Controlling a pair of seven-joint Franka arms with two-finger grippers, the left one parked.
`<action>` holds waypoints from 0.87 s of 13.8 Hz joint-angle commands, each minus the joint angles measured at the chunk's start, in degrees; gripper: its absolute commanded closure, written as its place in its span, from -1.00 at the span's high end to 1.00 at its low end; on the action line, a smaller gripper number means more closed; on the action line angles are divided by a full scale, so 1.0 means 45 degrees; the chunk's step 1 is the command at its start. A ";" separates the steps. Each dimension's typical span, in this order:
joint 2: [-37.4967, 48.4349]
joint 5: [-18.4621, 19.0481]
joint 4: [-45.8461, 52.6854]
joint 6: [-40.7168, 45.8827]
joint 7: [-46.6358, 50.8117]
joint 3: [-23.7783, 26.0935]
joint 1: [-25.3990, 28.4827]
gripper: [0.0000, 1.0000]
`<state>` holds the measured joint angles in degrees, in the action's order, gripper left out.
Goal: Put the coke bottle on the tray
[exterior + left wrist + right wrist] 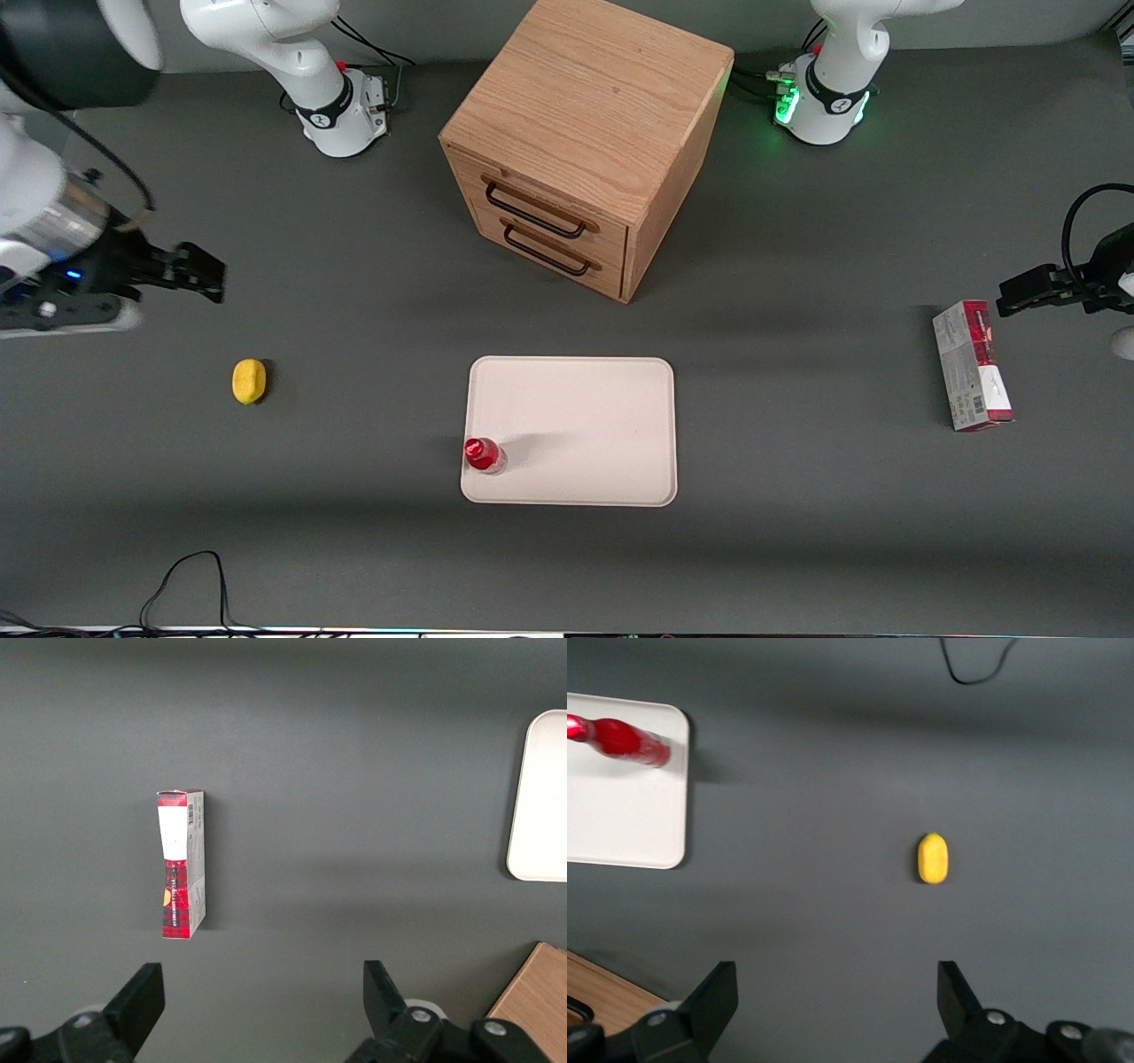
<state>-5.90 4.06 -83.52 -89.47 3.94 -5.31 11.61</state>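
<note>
The coke bottle [485, 455], with red cap and red label, stands upright on the cream tray [585, 416], in the tray's corner nearest the front camera on the working arm's side. It also shows in the right wrist view [622, 740] on the tray [620, 815]. My gripper [202, 273] is open and empty, raised well above the table toward the working arm's end, far from the bottle. In the right wrist view the gripper [837, 988] shows only bare grey table between its fingers.
A yellow lemon-like lump [249, 381] lies on the table between my gripper and the tray, also in the right wrist view [933, 858]. A wooden two-drawer cabinet [580, 142] stands farther from the camera than the tray. A red-and-white carton [972, 365] lies toward the parked arm's end.
</note>
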 commanded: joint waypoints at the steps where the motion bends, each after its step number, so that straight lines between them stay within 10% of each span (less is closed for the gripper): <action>1: 0.0802 -0.0471 -0.1361 -0.0800 -0.0793 0.0262 -0.0859 1.00; 12: 0.0685 -0.0432 -0.1283 -0.0723 -0.0934 -0.0128 -0.1233 1.00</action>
<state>-3.71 3.04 -88.47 -92.41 0.19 -5.19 6.46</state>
